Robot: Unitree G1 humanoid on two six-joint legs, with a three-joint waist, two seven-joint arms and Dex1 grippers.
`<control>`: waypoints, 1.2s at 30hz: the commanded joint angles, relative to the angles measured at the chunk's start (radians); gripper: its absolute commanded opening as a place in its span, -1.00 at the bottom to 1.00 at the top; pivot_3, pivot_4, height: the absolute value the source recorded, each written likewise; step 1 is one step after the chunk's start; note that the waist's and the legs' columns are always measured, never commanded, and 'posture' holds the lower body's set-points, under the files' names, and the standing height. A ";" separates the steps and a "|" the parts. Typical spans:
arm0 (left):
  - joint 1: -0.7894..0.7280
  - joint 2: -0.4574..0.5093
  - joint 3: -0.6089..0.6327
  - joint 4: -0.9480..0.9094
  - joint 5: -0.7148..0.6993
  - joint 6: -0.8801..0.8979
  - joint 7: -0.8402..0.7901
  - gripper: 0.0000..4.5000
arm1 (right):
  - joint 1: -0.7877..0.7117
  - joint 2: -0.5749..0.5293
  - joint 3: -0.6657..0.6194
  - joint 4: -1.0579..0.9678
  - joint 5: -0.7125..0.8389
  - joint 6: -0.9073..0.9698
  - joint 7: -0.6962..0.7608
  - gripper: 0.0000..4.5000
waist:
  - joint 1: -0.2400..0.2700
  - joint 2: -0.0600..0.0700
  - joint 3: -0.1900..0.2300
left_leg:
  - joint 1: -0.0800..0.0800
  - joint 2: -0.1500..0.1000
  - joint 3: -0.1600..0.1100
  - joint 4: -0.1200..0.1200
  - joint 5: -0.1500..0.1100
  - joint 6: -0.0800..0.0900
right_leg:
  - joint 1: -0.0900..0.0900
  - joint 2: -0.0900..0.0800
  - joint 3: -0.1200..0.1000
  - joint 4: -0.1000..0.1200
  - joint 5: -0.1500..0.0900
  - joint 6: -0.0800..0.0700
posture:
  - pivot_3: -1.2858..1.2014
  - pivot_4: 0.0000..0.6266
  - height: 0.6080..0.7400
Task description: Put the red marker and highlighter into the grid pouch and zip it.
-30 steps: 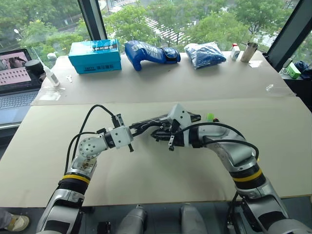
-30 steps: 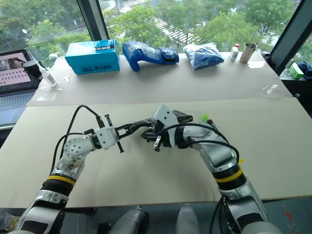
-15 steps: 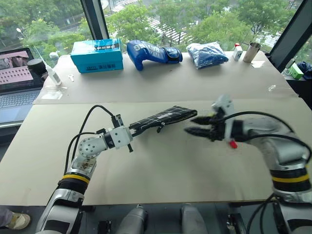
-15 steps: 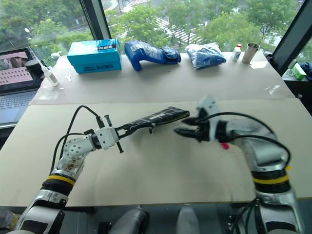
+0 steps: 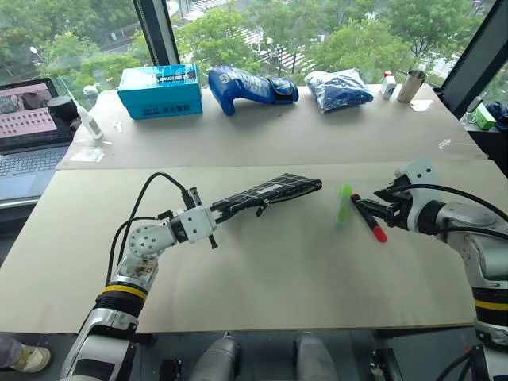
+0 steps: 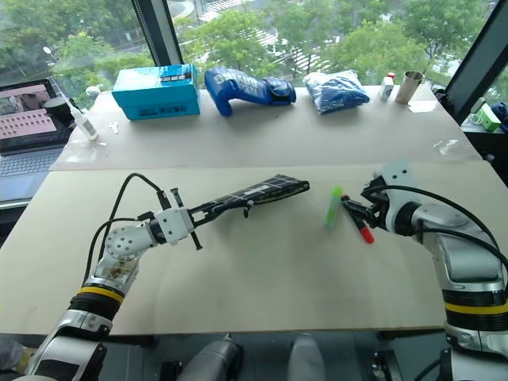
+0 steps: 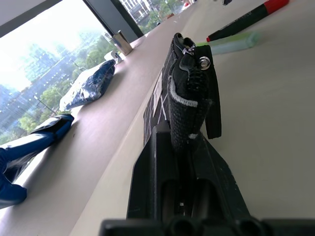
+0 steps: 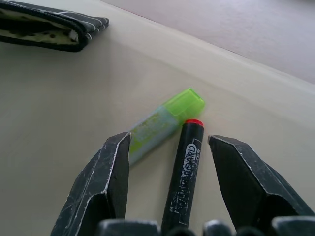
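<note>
The grid pouch is black with thin white lines, and my left gripper is shut on its near end. It stretches from there toward the table's middle. To its right the light-green highlighter lies on the table, with the red marker right beside it. My right gripper is open, with one finger on each side of the red marker's black barrel. The highlighter lies just outside one of those fingers.
Along the far side of the table sit a teal box, a blue glove, a blue bag and a metal cup. A laptop stands at the far left.
My right gripper left the pouch, swung well to the right and opened; it now sits over the marker. The left gripper and pouch have stayed put.
</note>
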 commanded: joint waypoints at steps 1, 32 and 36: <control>-0.016 -0.013 -0.001 -0.014 -0.009 -0.019 0.006 -1.00 | 0.014 -0.013 -0.013 -0.003 -0.017 -0.007 -0.023 0.25 | 0.001 0.000 0.000 | 0.000 0.000 0.000 0.000 0.000 0.000 | 0.000 0.000 0.000 0.000 0.000 0.000 | 0.03 -0.52 1.00; -0.025 -0.011 0.008 -0.036 -0.055 -0.006 -0.034 -1.00 | -0.010 0.018 -0.011 0.221 -0.052 -0.114 -0.064 -0.77 | 0.004 -0.001 -0.001 | 0.002 0.000 0.000 0.001 0.000 0.000 | 0.003 0.000 0.000 -0.002 0.001 0.001 | 0.03 -0.52 1.00; -0.029 -0.012 0.009 -0.035 -0.059 -0.003 -0.035 -1.00 | -0.038 0.003 0.002 0.206 -0.063 -0.105 -0.058 -0.77 | -0.002 -0.001 -0.001 | 0.002 0.000 0.000 0.000 0.000 0.000 | 0.002 0.000 0.000 -0.002 0.001 0.001 | 0.03 -0.52 1.00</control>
